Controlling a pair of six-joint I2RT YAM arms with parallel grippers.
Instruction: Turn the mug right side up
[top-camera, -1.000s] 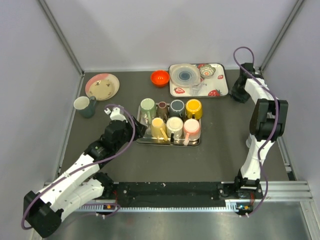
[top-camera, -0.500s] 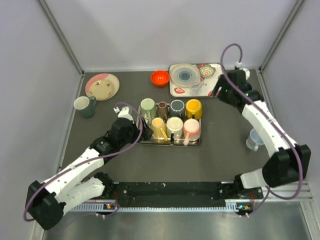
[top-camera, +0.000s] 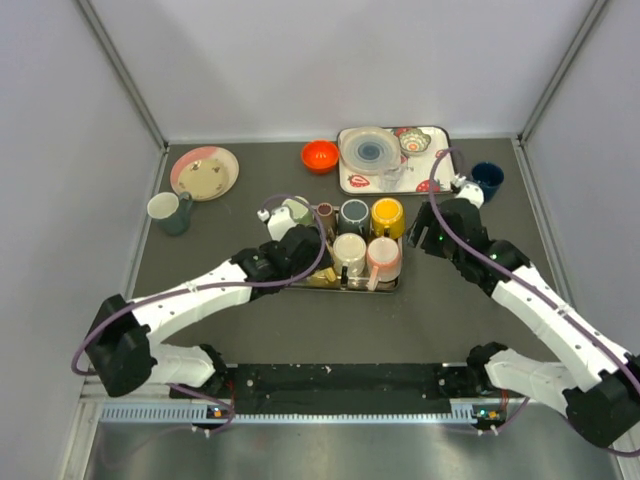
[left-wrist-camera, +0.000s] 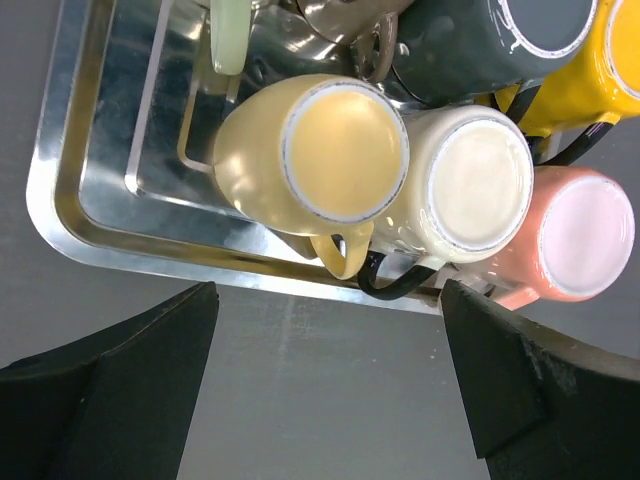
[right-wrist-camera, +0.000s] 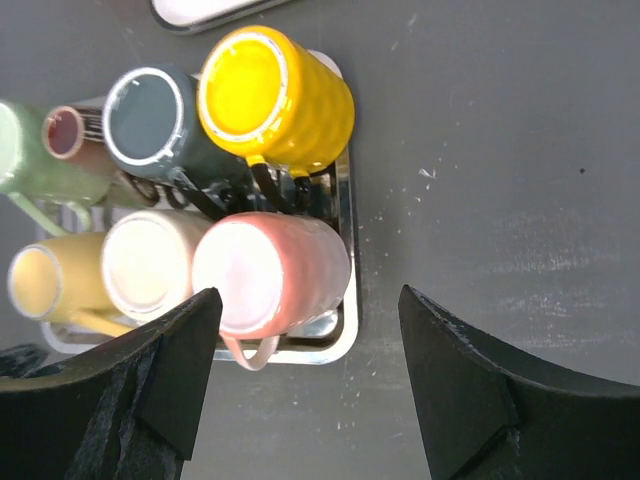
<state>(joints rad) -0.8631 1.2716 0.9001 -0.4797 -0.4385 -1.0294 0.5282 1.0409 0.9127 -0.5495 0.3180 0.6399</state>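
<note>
Hovering over upturned mugs (left-wrist-camera: 475, 190) in a metal tray (left-wrist-camera: 90, 230), left pincer (left-wrist-camera: 325, 350) open above the pale yellow mug (left-wrist-camera: 345, 150), right pincer (right-wrist-camera: 305, 330) open above the pink mug (right-wrist-camera: 270, 275)

A dark grey table (top-camera: 330, 320) sits boxed in by plain pale panels: a side wall (top-camera: 60, 200) at 9 o'clock, a back wall (top-camera: 330, 60) at 12 and another wall (top-camera: 600, 160) at 3. Aluminium struts (top-camera: 120, 70) rise in the far corners. A black rail (top-camera: 340, 378) lines the 6 o'clock edge. The light is soft and even.
</note>
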